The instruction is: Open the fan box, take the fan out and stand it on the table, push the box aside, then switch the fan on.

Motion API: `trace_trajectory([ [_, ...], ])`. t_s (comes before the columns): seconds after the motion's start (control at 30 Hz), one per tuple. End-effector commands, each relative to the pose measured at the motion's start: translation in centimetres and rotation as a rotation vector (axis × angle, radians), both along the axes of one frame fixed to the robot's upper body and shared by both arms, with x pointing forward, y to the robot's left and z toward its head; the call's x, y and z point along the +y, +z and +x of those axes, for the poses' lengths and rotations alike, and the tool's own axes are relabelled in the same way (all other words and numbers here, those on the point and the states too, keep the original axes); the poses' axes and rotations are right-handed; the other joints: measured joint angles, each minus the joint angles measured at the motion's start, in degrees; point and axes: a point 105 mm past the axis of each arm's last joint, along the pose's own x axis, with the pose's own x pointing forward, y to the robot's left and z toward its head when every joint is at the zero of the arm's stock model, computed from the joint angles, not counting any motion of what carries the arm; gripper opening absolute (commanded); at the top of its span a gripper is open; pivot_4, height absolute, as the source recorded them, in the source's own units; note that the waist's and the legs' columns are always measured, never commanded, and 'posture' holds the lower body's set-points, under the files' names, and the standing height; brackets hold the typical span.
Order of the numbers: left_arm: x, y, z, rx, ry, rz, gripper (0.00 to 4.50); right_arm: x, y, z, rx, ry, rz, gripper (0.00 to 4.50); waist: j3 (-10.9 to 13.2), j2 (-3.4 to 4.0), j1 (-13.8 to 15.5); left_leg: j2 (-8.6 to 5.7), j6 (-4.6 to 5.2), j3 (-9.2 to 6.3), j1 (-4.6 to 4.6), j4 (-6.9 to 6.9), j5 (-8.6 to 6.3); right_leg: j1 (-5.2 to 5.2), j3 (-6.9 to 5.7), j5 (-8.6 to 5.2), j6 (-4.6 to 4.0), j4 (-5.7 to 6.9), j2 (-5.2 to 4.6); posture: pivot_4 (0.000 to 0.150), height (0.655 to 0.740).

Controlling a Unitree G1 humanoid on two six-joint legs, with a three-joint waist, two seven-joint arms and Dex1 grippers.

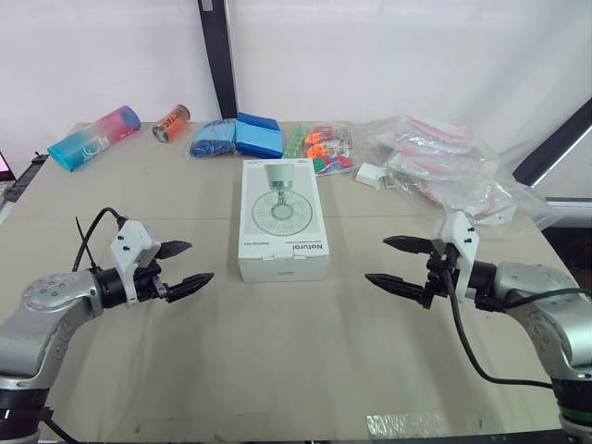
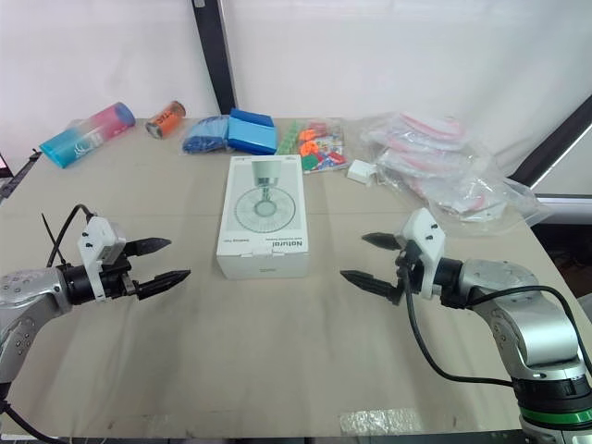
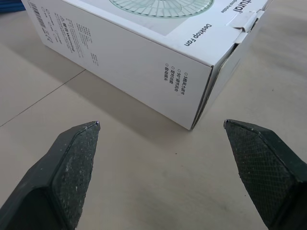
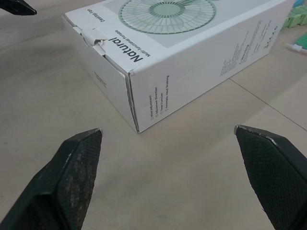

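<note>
The white fan box [image 1: 281, 219] lies flat and closed in the middle of the table, with a fan picture and "Natural" printed on its lid. My left gripper [image 1: 185, 264] hovers open to the box's left, near its front corner, fingers pointing toward it. On the other side my right gripper [image 1: 393, 262] is open too, a short gap from the box's right front corner. The wrist views show the box's near corners [image 3: 201, 76] [image 4: 129, 72] beyond the spread fingertips. Nothing sits between either pair of fingers.
Along the table's back edge lie a pink-blue bottle [image 1: 92, 138], an orange can [image 1: 171, 123], blue cloths [image 1: 236, 137], colourful small items in a bag [image 1: 319, 148] and a heap of clear plastic bags [image 1: 453, 166]. A small white part [image 1: 370, 175] lies right of the box's far end.
</note>
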Motion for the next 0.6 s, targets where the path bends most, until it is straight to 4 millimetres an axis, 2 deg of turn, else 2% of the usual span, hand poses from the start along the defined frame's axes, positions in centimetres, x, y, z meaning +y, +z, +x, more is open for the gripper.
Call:
trace_trajectory([
  [0.03, 0.1, 0.3, -0.1, -0.032, -0.009, 0.028, 4.4, 0.3, 1.0, 0.2, -0.036, 0.029, 0.001, 4.5, 0.0, 0.0, 0.0, 0.0, 0.0, 0.0, 0.0, 0.0, 0.0, 0.0, 0.0, 0.0, 0.0, 0.0, 0.0, 0.15, 0.74],
  [0.4, 0.3, 0.2, 0.1, -0.056, 0.026, 0.033, 4.4, 1.0, 1.0, 0.4, -0.043, 0.055, 0.009, 4.5, 0.0, 0.0, 0.0, -0.01, 0.0, 0.01, 0.0, 0.01, 0.0, 0.0, 0.01, 0.0, 0.0, 0.0, -0.01, 0.15, 0.74],
  [0.6, 0.3, 1.5, 0.7, -0.08, 0.032, -0.003, 4.4, 1.5, 1.5, 0.4, -0.06, 0.058, 0.028, 4.5, 0.0, 0.0, 0.0, 0.0, 0.0, 0.01, 0.02, 0.01, 0.0, 0.01, 0.01, 0.01, -0.01, 0.01, 0.0, 0.15, 0.74],
])
